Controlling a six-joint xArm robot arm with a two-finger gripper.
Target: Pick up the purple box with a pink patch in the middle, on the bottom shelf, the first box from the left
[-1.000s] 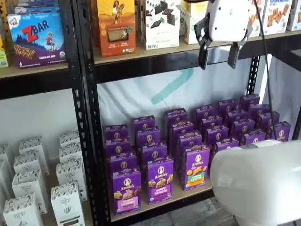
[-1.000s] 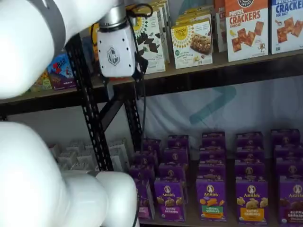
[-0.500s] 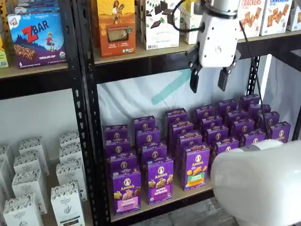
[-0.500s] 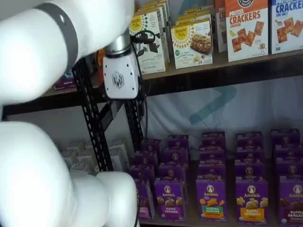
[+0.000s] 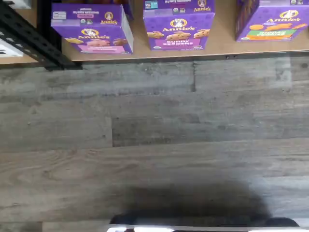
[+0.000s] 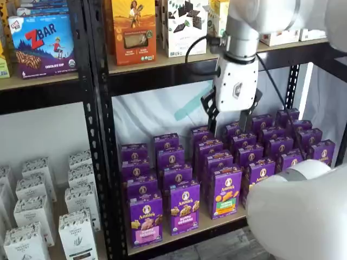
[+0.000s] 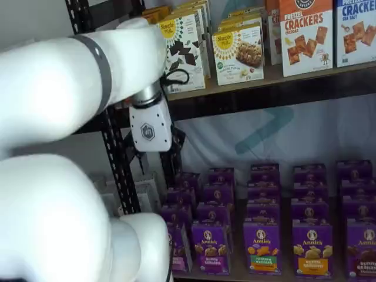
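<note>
1. upright purple cardboard box with pink patch (image 6: 145,219) stands at the front left end of the tan wooden bottom shelf (image 6: 217,223).
2. i judge it light and crushable; i'd pinch its side faces.
3. white gripper with black fingers (image 6: 228,121) hangs above the rows, fingers apart and empty.

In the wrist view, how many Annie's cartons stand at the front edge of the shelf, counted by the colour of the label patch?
Pink patch: 1, the purple box
All purple: 1, the Bunny Grahams carton
Green and orange patch: 1, the green and orange carton
Total: 3
</note>
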